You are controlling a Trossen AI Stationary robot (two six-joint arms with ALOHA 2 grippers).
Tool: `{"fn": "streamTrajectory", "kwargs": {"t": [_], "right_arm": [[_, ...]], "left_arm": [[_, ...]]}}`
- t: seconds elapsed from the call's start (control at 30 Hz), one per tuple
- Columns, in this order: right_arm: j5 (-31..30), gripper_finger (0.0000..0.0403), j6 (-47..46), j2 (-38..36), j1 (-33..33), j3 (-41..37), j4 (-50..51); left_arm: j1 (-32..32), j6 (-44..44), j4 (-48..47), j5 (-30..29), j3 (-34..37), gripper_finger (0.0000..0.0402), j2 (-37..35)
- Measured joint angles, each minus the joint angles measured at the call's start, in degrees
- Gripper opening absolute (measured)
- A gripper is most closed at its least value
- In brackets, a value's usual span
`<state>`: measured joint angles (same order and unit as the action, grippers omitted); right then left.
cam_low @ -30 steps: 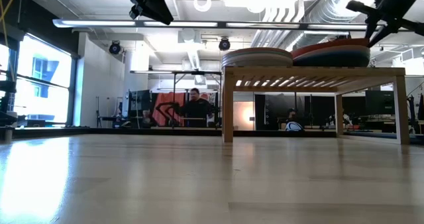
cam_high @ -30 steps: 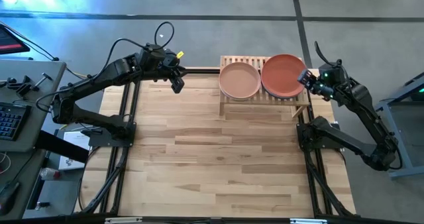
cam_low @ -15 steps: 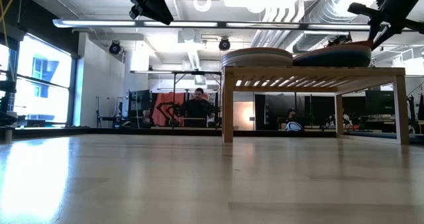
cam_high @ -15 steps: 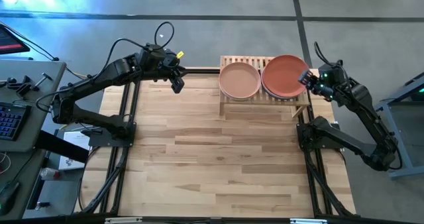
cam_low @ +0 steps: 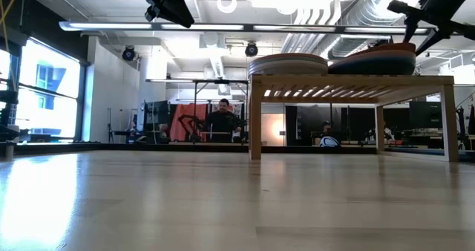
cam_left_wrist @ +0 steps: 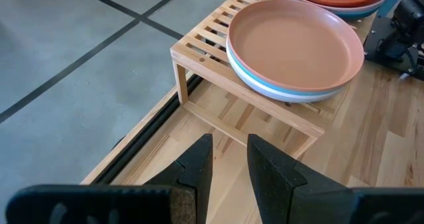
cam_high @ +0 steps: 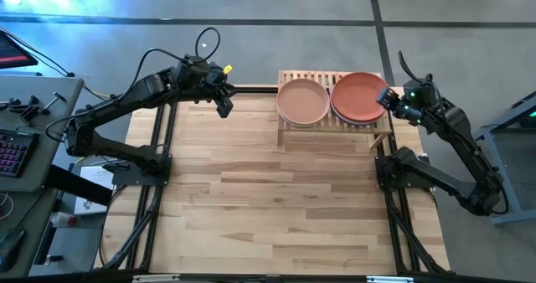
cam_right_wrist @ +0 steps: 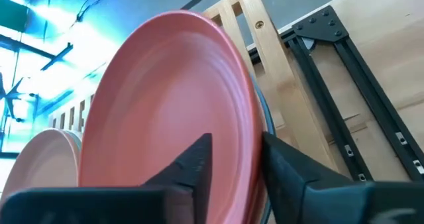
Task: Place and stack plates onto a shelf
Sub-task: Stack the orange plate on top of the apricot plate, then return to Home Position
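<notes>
The light-wood shelf [cam_high: 290, 76] stands at the table's far edge and carries two stacks of plates. A peach plate [cam_high: 302, 101] tops the left stack. A terracotta plate [cam_high: 358, 95] tops the right stack, lying on another reddish plate [cam_low: 371, 62]. My right gripper [cam_high: 386, 99] is at the terracotta plate's right rim, open, one finger over the plate's inside and one outside the rim. My left gripper [cam_high: 224, 108] hangs open and empty above the table, left of the shelf. My right gripper stands astride the terracotta plate's right rim [cam_right_wrist: 250, 141], coming from the table's right and slanting down. One finger [cam_right_wrist: 192, 161] is over the plate's inner face, the other [cam_right_wrist: 285, 164] outside the rim. Whether either touches the plate I cannot tell.
Black frame rails [cam_high: 163, 149] run along the table's left and right sides. The wooden tabletop [cam_high: 276, 208] in front of the shelf is bare. A desk with a keyboard [cam_high: 12, 153] stands beyond the left edge. People show in the room behind [cam_low: 221, 121].
The terracotta plate, tilted a second ago with its right side raised, has come down onto the right stack. My right gripper has stayed at its right rim.
</notes>
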<state>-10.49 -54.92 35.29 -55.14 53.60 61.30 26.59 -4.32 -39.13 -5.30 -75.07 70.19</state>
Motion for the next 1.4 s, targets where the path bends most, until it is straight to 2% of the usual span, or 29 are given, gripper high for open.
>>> {"fn": "streamTrajectory", "kwargs": {"t": [0.27,0.5,0.7,0.83,0.93,1.1,1.27,1.4], "right_arm": [[2.02,0.0155,4.5,-1.88,0.01,0.0,-0.42],[3.46,0.0169,6.25,-4.98,0.01,0.0,-0.4],[9.31,0.017,10.55,-8.82,-0.01,0.0,-0.76],[17.55,0.017,19.7,-11.0,0.0,0.0,-2.56],[20.27,0.017,26.22,-12.49,0.01,0.0,-2.8],[19.09,0.017,30.02,-15.55,0.01,-0.02,-3.38],[20.58,0.017,35.58,-16.76,0.01,-0.04,-7.42],[18.02,0.017,34.4,-16.65,-0.01,-0.07,-9.49]], "left_arm": [[0.0,0.0,0.01,0.0,0.0,0.0083,-0.01],[0.0,0.0,0.0,0.0,0.0,0.0083,0.0],[0.02,0.0,0.0,0.0,0.0,0.0083,0.0],[0.0,0.0,0.01,0.0,0.0,0.0083,0.0],[0.02,0.0,0.01,0.0,0.0,0.0083,0.0],[0.02,0.0,0.0,0.0,0.0,0.0083,0.0],[0.02,0.0,0.02,0.0,0.0,0.0083,0.0],[0.0,0.0,0.0,0.0,0.0,0.0083,0.0]]}}
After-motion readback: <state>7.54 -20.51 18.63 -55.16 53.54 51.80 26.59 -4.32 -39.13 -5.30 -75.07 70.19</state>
